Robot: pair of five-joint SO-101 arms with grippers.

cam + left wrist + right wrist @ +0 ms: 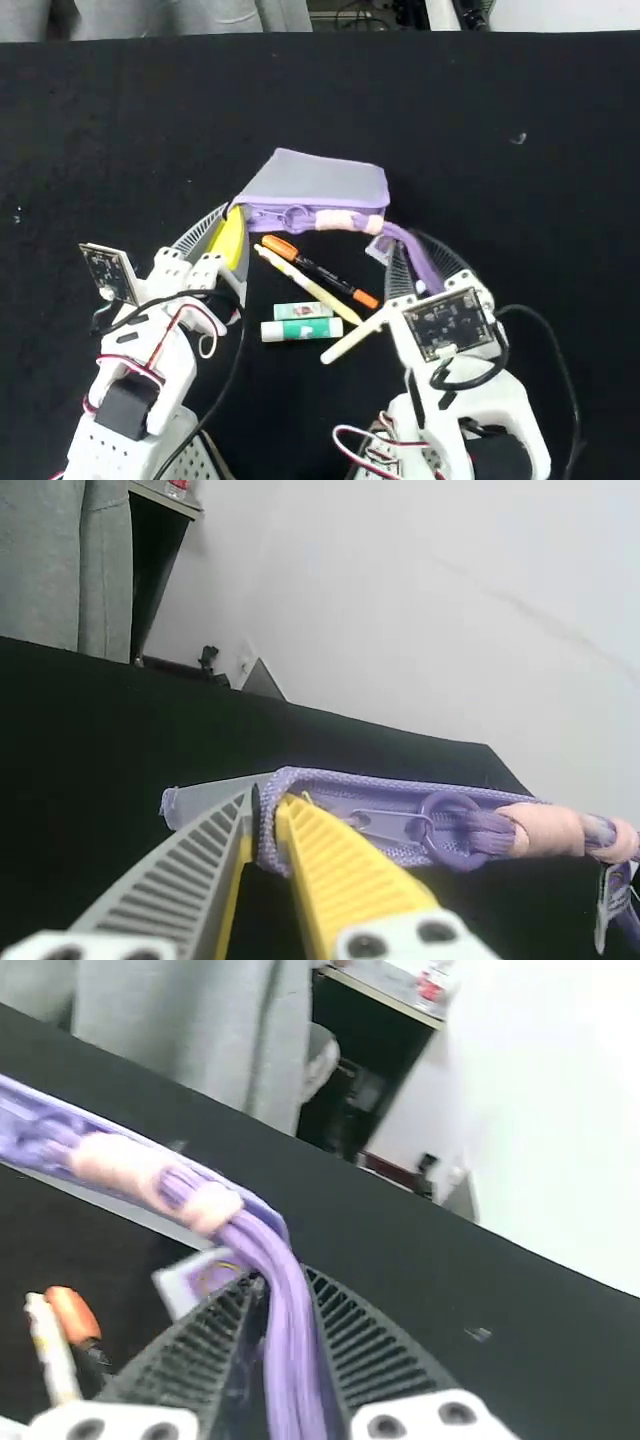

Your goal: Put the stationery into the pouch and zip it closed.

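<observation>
- Purple pouch (320, 182) edge is pinched in your left gripper (265, 805).
- Your right gripper (283, 1278) clamps its strap (262, 1230); pens (320, 275) lie between both grippers.

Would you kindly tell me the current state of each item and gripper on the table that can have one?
pouch, held up between both grippers, stationery not yet inside; zip state unclear.
left gripper, shut on the pouch's corner.
right gripper, shut on the strap.
orange-capped pen, capped, lying outside the pouch.
cream pen, lying outside the pouch.
green-and-white sticks, lying outside the pouch.
</observation>
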